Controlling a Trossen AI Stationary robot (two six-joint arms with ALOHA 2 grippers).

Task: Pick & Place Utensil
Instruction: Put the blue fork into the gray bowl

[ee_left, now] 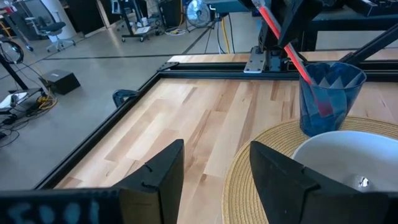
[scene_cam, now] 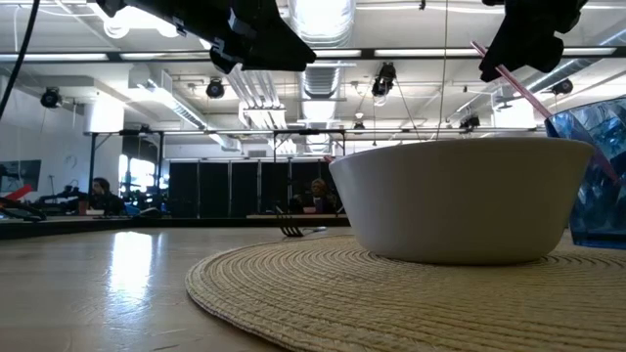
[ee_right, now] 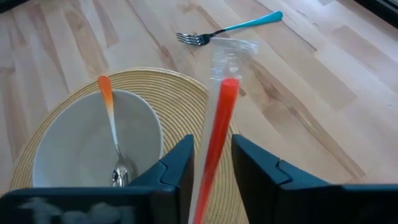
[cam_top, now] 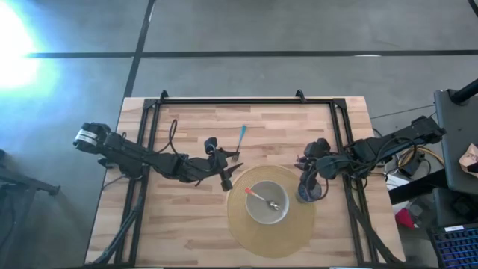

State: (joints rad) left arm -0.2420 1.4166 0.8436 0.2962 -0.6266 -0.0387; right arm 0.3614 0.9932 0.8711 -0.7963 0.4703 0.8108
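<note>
Right gripper (ee_right: 210, 163) sits over the blue cup (ee_left: 328, 93) at the right edge of the woven placemat (cam_top: 246, 230), with a red straw (ee_right: 214, 140) in a clear wrapper standing between its fingers; the straw's lower end is down inside the cup. The gaps beside the straw look very small, so I cannot tell whether the fingers are clamped on it or letting go. Just beside the cup, the white bowl (scene_cam: 460, 200) at the mat's centre holds a spoon (ee_right: 113, 134) with an orange handle tip, bowl-end down and handle leaning on the rim. Left gripper (ee_left: 214, 177) hovers at the mat's left edge, fingers apart, holding nothing. Farther back on the bare wood, well clear of the mat, lies the fork (ee_right: 227, 31) with a blue handle, flat, tines toward the mat. Judgement: the fork is probably the remaining utensil. Light, stiff, thin and low on the table, likely slick plastic on the handle. Best taken across the handle near mid-length, fingers straddling it and coming straight down. Avoid the tines. The straw is very light and flexible and could tip the cup if dragged.
</note>
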